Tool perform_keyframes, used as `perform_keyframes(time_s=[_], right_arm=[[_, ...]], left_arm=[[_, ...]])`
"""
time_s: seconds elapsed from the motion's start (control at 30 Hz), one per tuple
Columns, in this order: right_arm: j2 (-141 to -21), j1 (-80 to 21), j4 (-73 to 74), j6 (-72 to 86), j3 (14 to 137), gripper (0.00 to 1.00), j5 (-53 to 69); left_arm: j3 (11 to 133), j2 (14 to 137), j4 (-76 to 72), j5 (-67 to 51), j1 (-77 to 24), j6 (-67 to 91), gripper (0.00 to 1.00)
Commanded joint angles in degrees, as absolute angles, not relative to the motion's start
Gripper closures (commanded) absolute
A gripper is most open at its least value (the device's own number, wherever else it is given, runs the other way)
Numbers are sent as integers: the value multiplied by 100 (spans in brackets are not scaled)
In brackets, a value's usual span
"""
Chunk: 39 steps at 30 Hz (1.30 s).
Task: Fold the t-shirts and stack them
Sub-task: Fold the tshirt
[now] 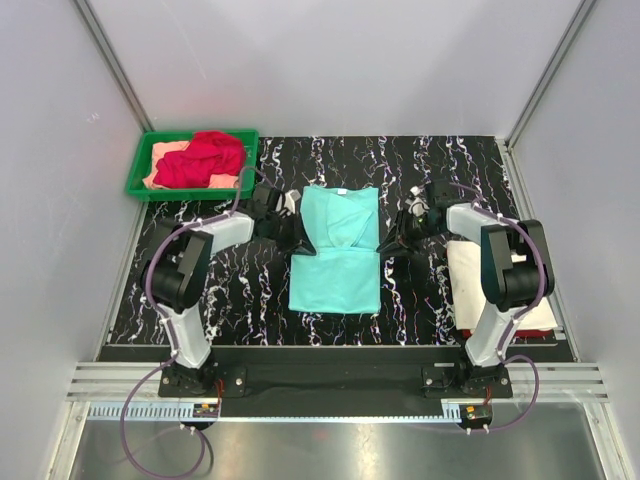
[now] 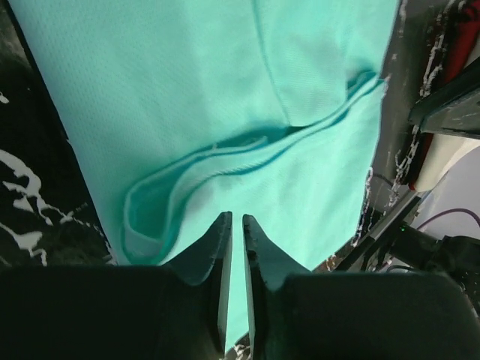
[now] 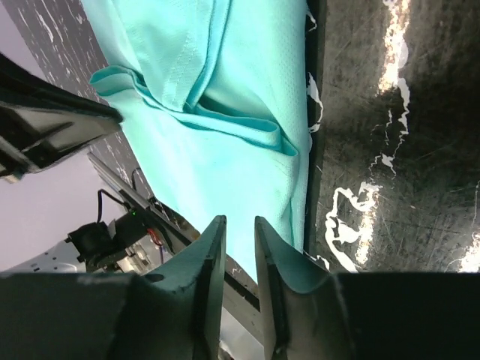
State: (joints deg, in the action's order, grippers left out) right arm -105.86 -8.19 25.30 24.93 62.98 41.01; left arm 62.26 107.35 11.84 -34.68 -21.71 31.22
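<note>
A mint-teal t-shirt (image 1: 337, 265) lies flat in the middle of the black marbled table, its sleeves folded inward over the upper half. My left gripper (image 1: 292, 235) is low at the shirt's left edge. In the left wrist view (image 2: 233, 217) its jaws are closed to a thin slit over the cloth (image 2: 187, 90), holding nothing. My right gripper (image 1: 392, 243) is at the shirt's right edge. In the right wrist view (image 3: 235, 221) its jaws stand a narrow gap apart above the cloth (image 3: 225, 150), empty. A red t-shirt (image 1: 205, 155) and a peach one (image 1: 165, 158) lie crumpled in the tray.
The green plastic tray (image 1: 140, 165) stands at the back left corner. A cream-white folded shirt (image 1: 465, 275) lies at the right edge, partly under my right arm. Grey walls enclose the table on three sides.
</note>
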Motion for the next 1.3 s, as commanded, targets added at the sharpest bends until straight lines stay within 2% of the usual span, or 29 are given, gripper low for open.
perform_keyframes(time_s=[0.0, 0.1, 0.2, 0.3, 0.4, 0.53, 0.67, 0.87, 1.0, 1.27], right_arm=[[-10529, -800, 2787, 2337, 6416, 72, 4136], [-10740, -844, 2339, 2794, 6434, 82, 4639], [-10986, -896, 1909, 3014, 6346, 86, 4903], [-11276, -896, 1583, 3199, 6083, 85, 5194], [-11399, -827, 1424, 3165, 5836, 85, 4950], [-11373, -695, 1948, 2778, 5669, 85, 4387], [-10917, -685, 2794, 2225, 5783, 85, 3570], [-10353, -782, 3103, 2302, 6195, 84, 3717], [-10739, -967, 2796, 2636, 6591, 82, 4025], [-11636, -1011, 2215, 3120, 7093, 80, 4193]], left_arm=[[6609, 10152, 1362, -3401, -2145, 2996, 83], [6645, 10142, 1266, -3594, -2145, 3181, 83], [6356, 10195, 915, -3726, -2153, 3453, 83], [5908, 10318, 467, -3709, -2153, 3655, 84], [5625, 10511, 439, -3393, -2145, 3525, 84], [5415, 10670, 615, -3138, -2136, 3235, 86], [5449, 10119, 1210, -2902, -2249, 2735, 86], [5905, 9387, 1749, -3058, -2250, 2628, 76], [6414, 9772, 1714, -3190, -2162, 2645, 75], [6881, 11283, 1485, -3173, -1969, 2558, 77]])
